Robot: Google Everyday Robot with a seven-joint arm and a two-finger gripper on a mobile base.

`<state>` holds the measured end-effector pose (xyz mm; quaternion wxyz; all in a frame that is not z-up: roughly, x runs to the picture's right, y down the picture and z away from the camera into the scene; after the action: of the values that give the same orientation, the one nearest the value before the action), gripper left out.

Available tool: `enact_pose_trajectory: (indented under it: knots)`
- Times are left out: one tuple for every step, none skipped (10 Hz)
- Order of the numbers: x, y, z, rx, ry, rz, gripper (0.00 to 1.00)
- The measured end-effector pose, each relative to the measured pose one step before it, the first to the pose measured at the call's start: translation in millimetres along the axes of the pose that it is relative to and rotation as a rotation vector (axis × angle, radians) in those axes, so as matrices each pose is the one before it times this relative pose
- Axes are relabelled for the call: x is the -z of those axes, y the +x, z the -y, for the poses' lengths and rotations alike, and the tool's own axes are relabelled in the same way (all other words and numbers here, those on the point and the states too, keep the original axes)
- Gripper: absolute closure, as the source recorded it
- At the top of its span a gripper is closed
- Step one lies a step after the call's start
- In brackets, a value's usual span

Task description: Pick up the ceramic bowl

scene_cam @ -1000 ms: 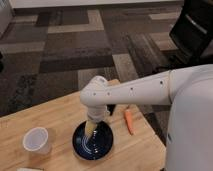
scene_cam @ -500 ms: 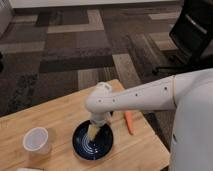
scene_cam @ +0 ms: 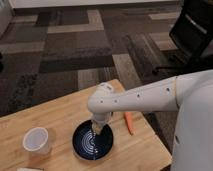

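The ceramic bowl (scene_cam: 91, 143) is round, shallow and glossy dark navy, with light reflections inside. It sits on the wooden table (scene_cam: 60, 115) near the front edge. My white arm reaches in from the right and bends down over it. My gripper (scene_cam: 97, 128) points down toward the bowl's upper right part, well above its inner surface. The arm's wrist hides the top of the gripper.
A white cup (scene_cam: 36, 141) stands on the table left of the bowl. An orange carrot (scene_cam: 129, 122) lies just right of the bowl. A black office chair (scene_cam: 192, 32) stands at the far right on patterned carpet.
The arm has shifted slightly and the gripper has come lower toward the bowl. The bowl, cup and carrot have not moved.
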<state>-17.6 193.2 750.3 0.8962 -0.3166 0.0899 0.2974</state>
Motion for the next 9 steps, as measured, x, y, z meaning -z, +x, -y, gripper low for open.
enact_pose_trajectory:
  knots:
    - [6.49, -0.80, 3.00, -0.01542, 0.01042, -0.00082, 1.00]
    - [2.62, 1.07, 2.76, -0.01181, 0.00501, -0.00231, 1.00]
    - [4.14, 2.65, 5.46, -0.01977, 0.00960, -0.00804, 1.00]
    - [14.70, 3.34, 14.71, -0.03520, 0.02653, -0.02197, 1.00]
    - [8.32, 0.26, 7.03, -0.01035, 0.01442, -0.00802, 1.00]
    - [23.80, -3.73, 16.18, -0.01150, 0.03564, -0.00699, 1.00]
    - [22.21, -6.66, 12.33, 0.00164, 0.02680, 0.00343, 1.00]
    - [19.34, -7.21, 9.25, 0.01343, 0.02284, -0.00500, 1.00]
    - [22.08, -9.91, 10.72, 0.02396, 0.02362, -0.01017, 1.00]
